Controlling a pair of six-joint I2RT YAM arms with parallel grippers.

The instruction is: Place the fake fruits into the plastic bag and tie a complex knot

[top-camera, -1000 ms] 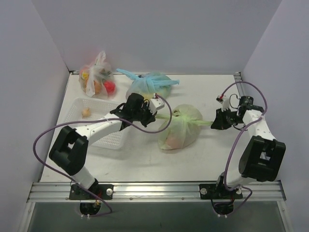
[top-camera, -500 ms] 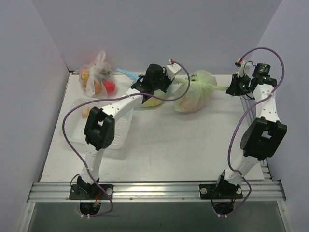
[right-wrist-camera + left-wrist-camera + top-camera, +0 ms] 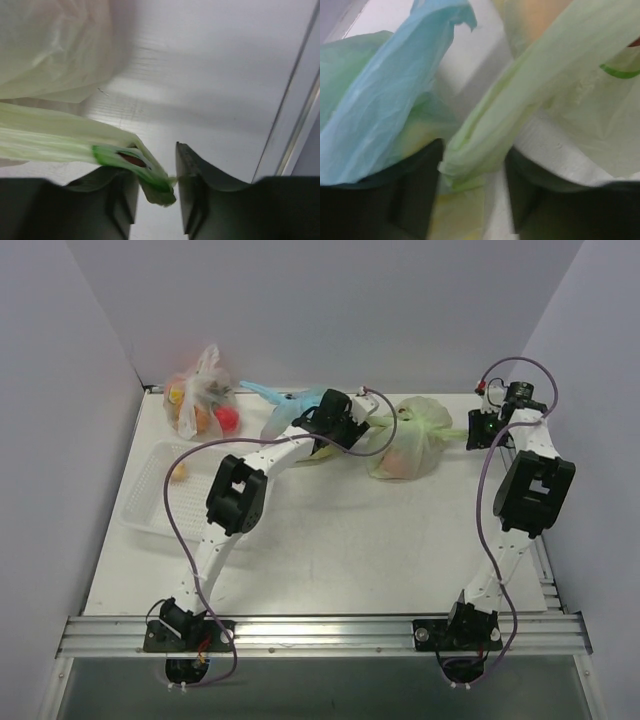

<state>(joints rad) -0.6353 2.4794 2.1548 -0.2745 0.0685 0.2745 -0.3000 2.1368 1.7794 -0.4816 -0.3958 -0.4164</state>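
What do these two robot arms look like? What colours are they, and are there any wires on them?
Both arms have slim white links joined by chunky black joint blocks. The left gripper and right gripper are black, with dark, blocky fingers. A thin purple cable loops loosely along each arm. No markings are legible.

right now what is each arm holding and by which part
Both are letting go of the pale green plastic bag's twisted handle strips: left gripper one strip, right gripper the other strip's end, with both grippers' jaws apart.

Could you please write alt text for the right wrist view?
A twisted pale green bag handle lies between the right gripper's dark jaws, its end hanging in the gap. The bag fills the upper left above a white table.
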